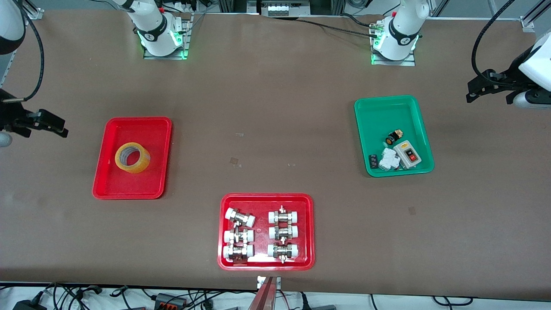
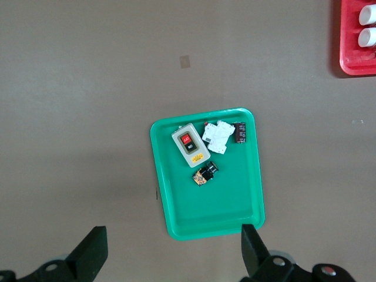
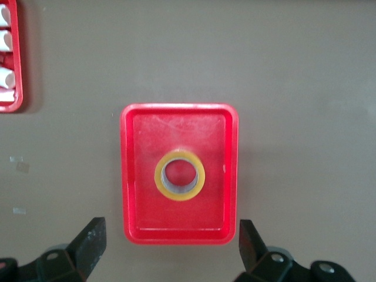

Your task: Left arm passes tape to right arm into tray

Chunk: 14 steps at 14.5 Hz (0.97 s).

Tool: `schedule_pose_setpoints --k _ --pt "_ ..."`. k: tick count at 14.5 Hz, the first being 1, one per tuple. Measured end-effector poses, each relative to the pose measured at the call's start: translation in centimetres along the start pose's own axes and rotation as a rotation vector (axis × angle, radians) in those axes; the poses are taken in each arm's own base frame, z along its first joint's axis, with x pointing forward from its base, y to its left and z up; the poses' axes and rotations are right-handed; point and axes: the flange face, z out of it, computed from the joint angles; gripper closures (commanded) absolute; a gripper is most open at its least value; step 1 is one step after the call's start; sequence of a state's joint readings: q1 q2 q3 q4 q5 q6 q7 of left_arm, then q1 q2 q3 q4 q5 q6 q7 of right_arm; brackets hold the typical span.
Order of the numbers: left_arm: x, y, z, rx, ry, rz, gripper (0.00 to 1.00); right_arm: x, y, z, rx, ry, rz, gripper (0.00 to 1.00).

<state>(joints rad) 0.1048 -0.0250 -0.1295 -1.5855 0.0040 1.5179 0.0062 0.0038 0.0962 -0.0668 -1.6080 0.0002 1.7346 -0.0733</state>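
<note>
Your tape (image 1: 132, 157) already lies in the plain red tray (image 1: 107, 172), roughly mid-tray, lying flat with its core hole showing. That tray sits on the brown tabletop (image 1: 275, 107) toward the right arm's end.

Your right pincer (image 1: 54, 128) is up in the air at the edge of the front view, over bare tabletop just beside the plain red tray. Its fingers (image 3: 88, 241) are spread wide with nothing between them; the right wrist view looks straight down on the tray and the tape in it.

Your left pincer (image 1: 472, 92) is up at the other end, over bare tabletop near the green tray (image 1: 366, 129). Its fingers (image 2: 91, 249) are wide apart too, holding nothing. The left wrist view looks down on the green tray.

In the green tray you've got a grey switch box (image 1: 407, 155) with red and black buttons, a white part (image 1: 388, 160) touching it, a small black piece (image 1: 373, 157), and a small black-and-orange round button (image 1: 392, 137).

A second red tray (image 1: 224, 232) sits nearer the front camera than the other two, between them along the tabletop. It holds six metal fittings (image 1: 282, 234) with white caps, in two columns of three.
</note>
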Motion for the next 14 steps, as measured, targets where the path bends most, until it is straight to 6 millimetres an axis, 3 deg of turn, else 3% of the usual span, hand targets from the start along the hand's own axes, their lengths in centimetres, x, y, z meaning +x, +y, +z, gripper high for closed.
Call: schedule_pose_setpoints --k 4,14 --pt "0.0 0.0 0.0 0.000 0.000 0.000 0.00 -1.0 -0.1 0.9 0.003 -0.006 0.001 0.00" --pt "0.0 0.0 0.0 0.000 0.000 0.000 0.00 -1.5 -0.5 0.2 0.004 0.003 -0.002 0.00"
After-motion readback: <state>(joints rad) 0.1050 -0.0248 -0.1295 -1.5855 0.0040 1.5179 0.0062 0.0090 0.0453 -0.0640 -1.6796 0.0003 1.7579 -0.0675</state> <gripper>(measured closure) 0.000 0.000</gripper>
